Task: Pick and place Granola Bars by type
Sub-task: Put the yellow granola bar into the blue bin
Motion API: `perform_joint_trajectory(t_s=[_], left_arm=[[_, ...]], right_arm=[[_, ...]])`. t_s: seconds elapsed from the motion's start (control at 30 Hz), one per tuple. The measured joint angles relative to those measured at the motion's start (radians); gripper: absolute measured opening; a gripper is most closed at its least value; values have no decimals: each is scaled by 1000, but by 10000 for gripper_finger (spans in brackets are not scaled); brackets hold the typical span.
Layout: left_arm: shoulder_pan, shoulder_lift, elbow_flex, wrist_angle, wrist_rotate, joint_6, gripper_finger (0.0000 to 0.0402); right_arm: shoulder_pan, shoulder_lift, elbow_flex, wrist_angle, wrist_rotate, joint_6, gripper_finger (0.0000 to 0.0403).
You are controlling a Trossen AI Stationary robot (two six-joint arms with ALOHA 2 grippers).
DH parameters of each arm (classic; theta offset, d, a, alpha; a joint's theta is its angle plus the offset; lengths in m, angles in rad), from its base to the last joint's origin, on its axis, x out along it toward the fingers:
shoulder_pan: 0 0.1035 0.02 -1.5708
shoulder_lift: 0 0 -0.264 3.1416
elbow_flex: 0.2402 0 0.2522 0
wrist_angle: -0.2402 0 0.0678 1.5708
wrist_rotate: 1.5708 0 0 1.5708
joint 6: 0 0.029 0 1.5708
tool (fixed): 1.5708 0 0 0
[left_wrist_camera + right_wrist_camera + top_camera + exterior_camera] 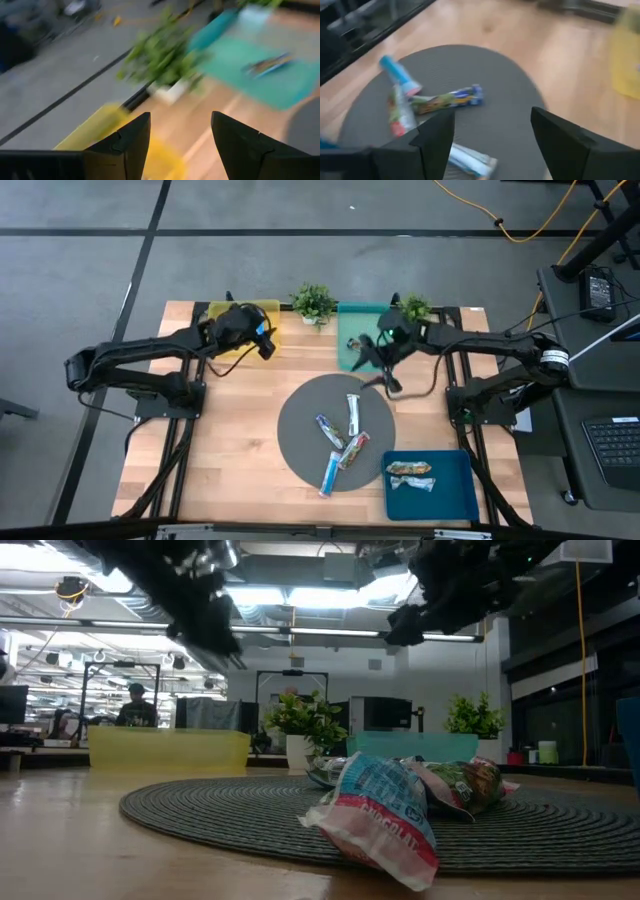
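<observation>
Granola Bars (340, 443) in shiny blue, silver and red wrappers are lying fanned across the round grey woven mat (300, 415), long axes diverging. The wooden table (230, 440) is sitting on grey floor. Left gripper (180, 137) and right gripper (492, 132) are gaping, empty.

We see a table (240, 440) of pale wood planks with a smooth, faintly shiny finish. On it lies a round grey mat (300, 430) whose ribbed, woven surface looks matt and rough in the low view. The Granola Bars (340, 442) wear glossy, crinkled foil-like wrappers that catch the light. The yellow bin (168, 750) and the teal tray look like translucent plastic, the blue tray (455, 490) like smooth, opaque plastic. Both arms are dark and matt, and the left gripper (180, 145) has dull black fingers (127, 142).
</observation>
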Motion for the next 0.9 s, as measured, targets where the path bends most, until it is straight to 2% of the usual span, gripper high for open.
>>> perform_joint_trajectory(t_s=[0.13,0.27,0.4,0.57,0.7,0.9], left_arm=[[-106,-36,3,98,0,20,202],[-190,-46,4,172,-18,71,200],[-248,-46,4,205,-67,120,202],[-298,-46,4,208,-125,92,199],[-336,-46,4,210,-129,42,200],[-385,-41,3,210,-148,30,198]], right_arm=[[111,0,0,-19,88,-65,264],[195,16,0,-29,277,-99,264],[240,62,0,-43,400,-143,267],[267,144,0,-103,509,-159,300],[286,210,0,-130,555,-182,329],[304,295,0,-129,641,-248,337]])
